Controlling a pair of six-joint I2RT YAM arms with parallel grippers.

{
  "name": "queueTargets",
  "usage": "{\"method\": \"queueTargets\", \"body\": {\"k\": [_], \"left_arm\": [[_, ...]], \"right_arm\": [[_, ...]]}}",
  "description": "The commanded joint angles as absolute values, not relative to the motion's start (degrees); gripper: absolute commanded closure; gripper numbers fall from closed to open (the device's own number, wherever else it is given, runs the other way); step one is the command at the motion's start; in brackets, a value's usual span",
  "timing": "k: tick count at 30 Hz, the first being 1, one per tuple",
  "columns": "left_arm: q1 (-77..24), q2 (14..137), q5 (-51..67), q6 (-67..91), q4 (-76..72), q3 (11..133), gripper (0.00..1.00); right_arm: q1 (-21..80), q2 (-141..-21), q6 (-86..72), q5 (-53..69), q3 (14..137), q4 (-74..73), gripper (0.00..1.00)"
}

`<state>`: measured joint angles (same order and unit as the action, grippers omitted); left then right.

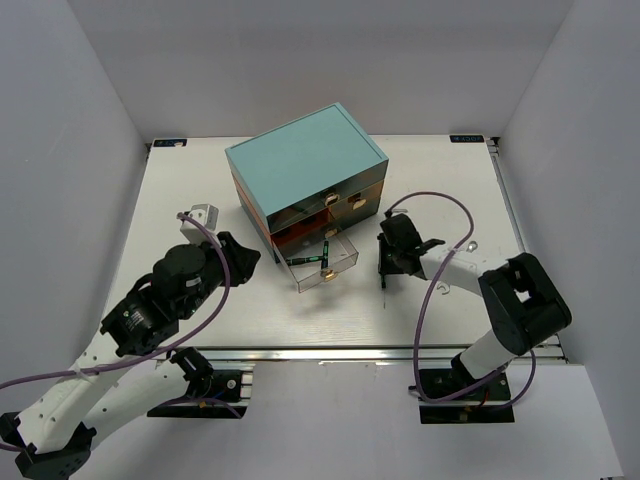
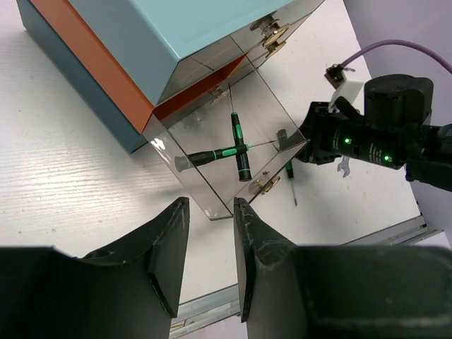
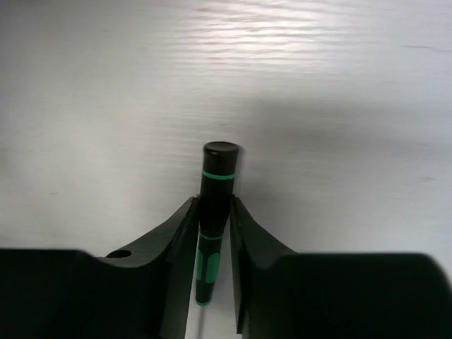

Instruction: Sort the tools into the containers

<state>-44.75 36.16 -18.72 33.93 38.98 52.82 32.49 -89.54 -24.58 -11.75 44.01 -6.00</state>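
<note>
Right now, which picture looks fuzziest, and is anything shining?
Right wrist view: fuzziest, the table washed by a bright streak up top, the screwdriver soft. Left wrist view: a white glint on the clear drawer wall, near fingers blurry. Top view: even light, soft shadows.

The overhead camera sees the whole desk [image 1: 180, 190]. The left wrist faces the shared drawer [image 2: 187, 187]. The right wrist hugs the desk surface.

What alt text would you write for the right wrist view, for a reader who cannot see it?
The right gripper holds a screwdriver by its black, green-banded handle between two black fingers. The handle's round end points away from the camera, against a white table.
</note>
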Motion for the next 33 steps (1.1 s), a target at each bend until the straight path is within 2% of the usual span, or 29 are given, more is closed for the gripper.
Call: {"method": "queueTargets", "body": {"k": [1,5,6,8,15,19,24,28,33], "left_arm": [[-44.82,36.21,-19.25,33.93,38.5,51.86,0.58],[-44.91,37.0,-18.37,33.75,37.09,51.68,0.58],[-44.91,37.35,-18.28,33.66,37.0,51.77,0.58],[-44.83,38.05,-17.93,33.31,36.48,52.2,0.58],[-44.83,38.67,-17.49,32.78,36.12,53.7,0.58],[-44.91,38.76,-16.96,32.7,35.07,53.7,0.58],[-44.83,39.29,-16.79,31.73,34.28,53.88,0.58],[-44.91,39.55,-16.79,30.85,33.49,54.14,0.58],[-44.91,39.2,-16.87,30.76,34.19,54.67,0.58]], "right_arm": [[28.22,-88.24,-21.19,-13.98,42.01,-8.53,0.74],[25.41,-87.19,-20.3,-10.03,42.36,-8.35,0.85],[25.23,-86.93,-19.95,-9.32,42.36,-8.09,0.92],[24.87,-86.31,-18.99,-6.86,42.28,-6.68,1.0],[24.08,-76.92,-12.32,1.21,47.45,-4.05,1.0],[23.91,-68.93,-4.76,14.37,51.06,-0.71,1.0],[26.01,-66.27,11.66,34.86,56.94,1.59,1.0],[35.49,-71.61,25.55,35.16,66.24,-4.83,1.0],[44.2,-77.68,37.94,33.4,71.62,-5.97,1.0]]}}
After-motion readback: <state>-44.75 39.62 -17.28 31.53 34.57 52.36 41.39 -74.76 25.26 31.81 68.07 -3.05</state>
